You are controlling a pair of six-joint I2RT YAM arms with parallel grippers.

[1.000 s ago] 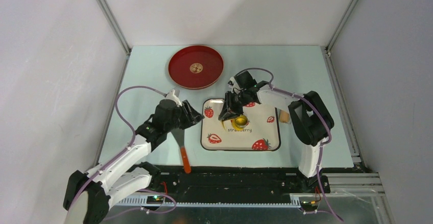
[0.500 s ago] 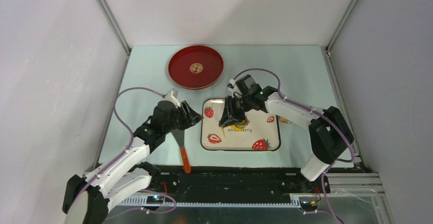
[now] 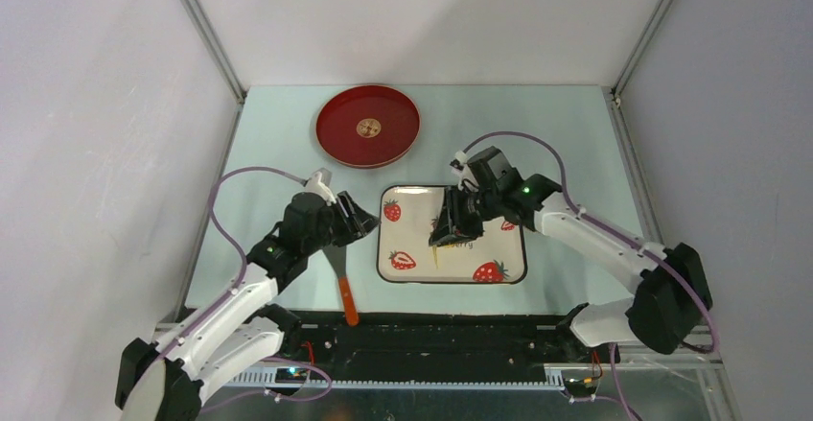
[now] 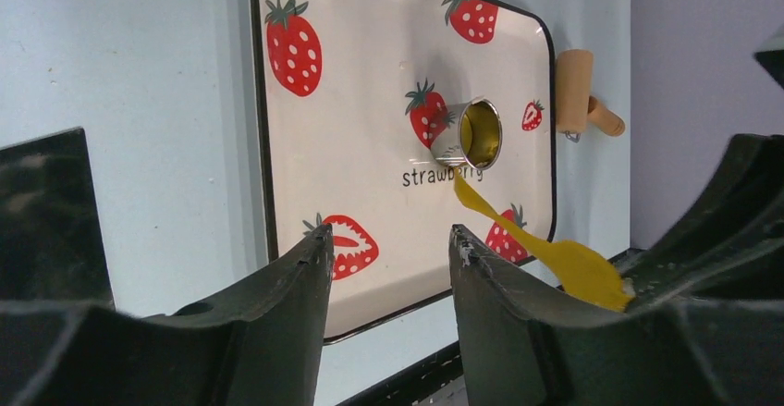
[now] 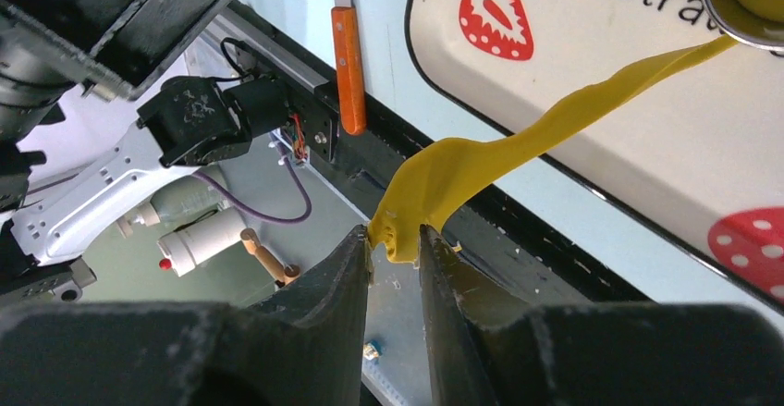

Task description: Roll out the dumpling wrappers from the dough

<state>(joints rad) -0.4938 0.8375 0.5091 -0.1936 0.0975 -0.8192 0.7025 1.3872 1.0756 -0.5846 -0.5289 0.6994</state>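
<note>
A strip of yellow dough (image 5: 518,147) stretches from a small metal ring cutter (image 4: 471,133) on the strawberry tray (image 3: 412,234) to my right gripper (image 5: 396,239). The right gripper is shut on the strip's thick end and holds it above the tray's near edge (image 3: 443,239). More yellow dough fills the inside of the ring (image 4: 483,133). No separate round wrapper disc shows. My left gripper (image 4: 390,235) is open and empty. It hovers just left of the tray (image 3: 362,222).
A red plate (image 3: 368,126) lies at the back left. An orange-handled spatula (image 3: 343,292) lies left of the tray under the left gripper. A wooden rolling pin (image 4: 575,92) lies by the tray's right edge. The black table rail (image 3: 431,330) runs along the near edge.
My right gripper has pulled away from the ring cutter toward the near edge, drawing the dough out into a long strip. The right arm has swung outward to the right. The left arm has barely moved.
</note>
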